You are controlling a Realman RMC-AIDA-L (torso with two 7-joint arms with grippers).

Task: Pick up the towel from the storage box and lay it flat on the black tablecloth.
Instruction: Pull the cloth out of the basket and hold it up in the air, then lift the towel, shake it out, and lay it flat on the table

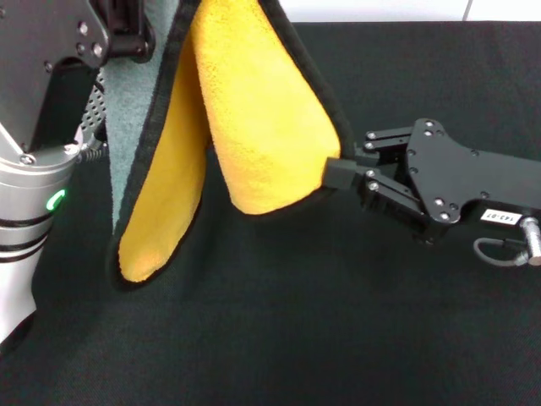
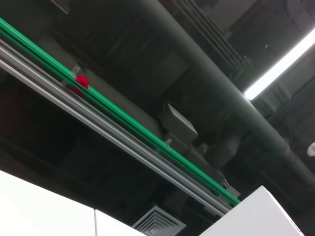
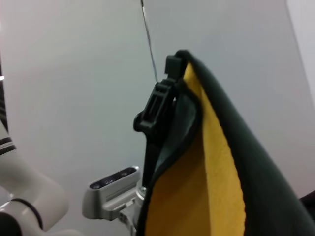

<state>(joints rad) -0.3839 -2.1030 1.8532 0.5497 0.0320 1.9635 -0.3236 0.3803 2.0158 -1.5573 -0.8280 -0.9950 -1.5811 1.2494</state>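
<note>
Head view. My left gripper [image 1: 127,34] sits raised at the 11 o'clock corner of the view and holds the towel [image 1: 254,127] by its top edge, so the cloth hangs down above the black tablecloth [image 1: 338,321]. The towel drapes in two lobes: a long one reaching toward 7 o'clock, yellow-orange inside with the grey face showing along its outer side, and a broader yellow-orange one at centre. A black stitched border runs around both lobes.

My right gripper [image 1: 338,173] enters from 3 o'clock. Its fingers are closing on the black border at the right edge of the broader lobe, not yet pinching the towel there. The lower tip of the long lobe hangs close to the tablecloth; whether it touches cannot be told.

A perforated light grey wall of the storage box [image 1: 95,106] shows at 9 o'clock, between my left arm and the hanging cloth. The towel is out of the box.

Right wrist view. The towel [image 3: 216,162] fills the near side, yellow-orange face and dark border both visible. My left gripper [image 3: 157,105] shows farther off as a black clamp, gripping the towel's upper fold against a pale wall [image 3: 74,73].

Left wrist view. Only a ceiling shows, with a green rail [image 2: 123,115] and a strip light [image 2: 280,61]; neither fingers nor towel appear.
</note>
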